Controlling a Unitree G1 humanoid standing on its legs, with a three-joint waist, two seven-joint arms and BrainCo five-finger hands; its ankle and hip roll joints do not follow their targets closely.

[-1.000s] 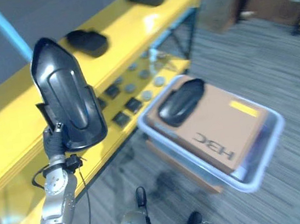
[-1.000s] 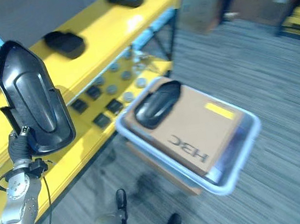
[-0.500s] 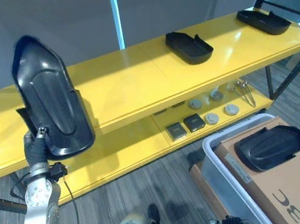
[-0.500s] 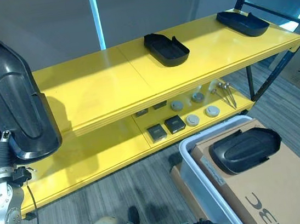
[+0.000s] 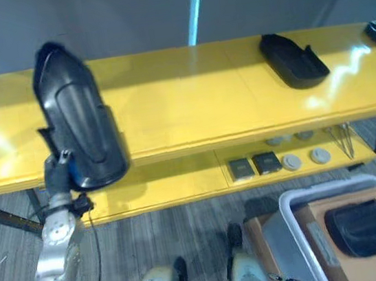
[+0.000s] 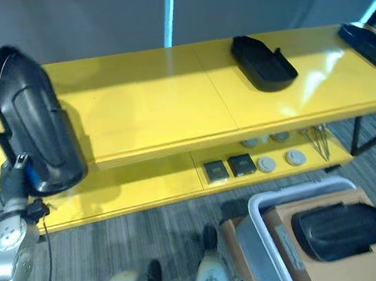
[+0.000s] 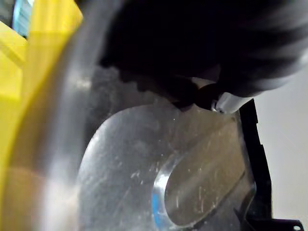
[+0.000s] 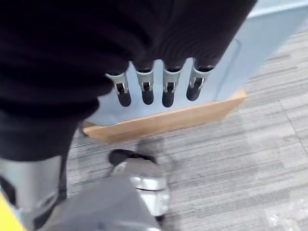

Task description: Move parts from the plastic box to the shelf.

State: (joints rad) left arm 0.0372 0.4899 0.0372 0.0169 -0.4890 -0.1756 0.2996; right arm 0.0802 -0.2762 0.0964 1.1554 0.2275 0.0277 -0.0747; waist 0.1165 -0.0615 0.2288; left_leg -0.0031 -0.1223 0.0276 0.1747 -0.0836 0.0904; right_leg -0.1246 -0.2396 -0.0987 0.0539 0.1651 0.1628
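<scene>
My left hand (image 5: 58, 177) is shut on the lower end of a long black plastic part (image 5: 79, 127) and holds it upright in front of the left stretch of the yellow shelf (image 5: 183, 99). In the left wrist view the part's scuffed surface (image 7: 192, 168) lies right under a finger (image 7: 228, 102). At the lower right a grey plastic box (image 6: 259, 204) holds a cardboard carton with another black part (image 6: 340, 230) lying on top. My right hand (image 8: 156, 89) hangs beside the box's wall (image 8: 240, 57), fingers straight and holding nothing.
Two more black parts (image 5: 293, 61) (image 6: 369, 44) lie on the shelf's top board towards the right. Small dark squares (image 5: 254, 166) and grey discs (image 5: 291, 161) sit on the lower board. The box rests on a wooden base (image 8: 163, 122) on grey carpet.
The camera has swung, so the shelf now runs straight across and the box sits lower right. The left hand still holds the black part upright.
</scene>
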